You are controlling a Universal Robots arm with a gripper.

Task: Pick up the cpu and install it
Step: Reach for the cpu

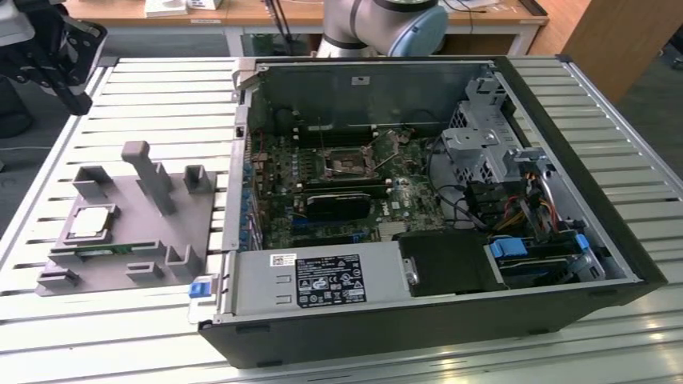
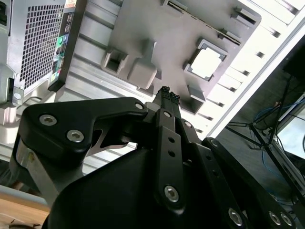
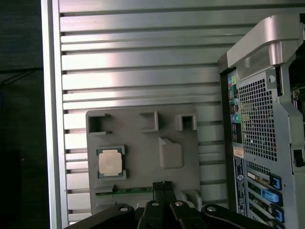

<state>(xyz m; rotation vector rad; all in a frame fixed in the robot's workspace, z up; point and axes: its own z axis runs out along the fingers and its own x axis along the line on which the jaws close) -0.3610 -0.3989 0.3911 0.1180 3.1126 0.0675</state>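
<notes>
Pincer (image 3: pixel 162 184) closed, aloft, off cpu (image 3: pixel 110 162)

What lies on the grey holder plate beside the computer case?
On the plate, the cpu lies flat, with a green memory stick beside it, apart. The plate surface beneath the cpu is covered.

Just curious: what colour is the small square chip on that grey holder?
The cpu is pale silver-grey, darker-rimmed; best in the first wrist view.
</notes>
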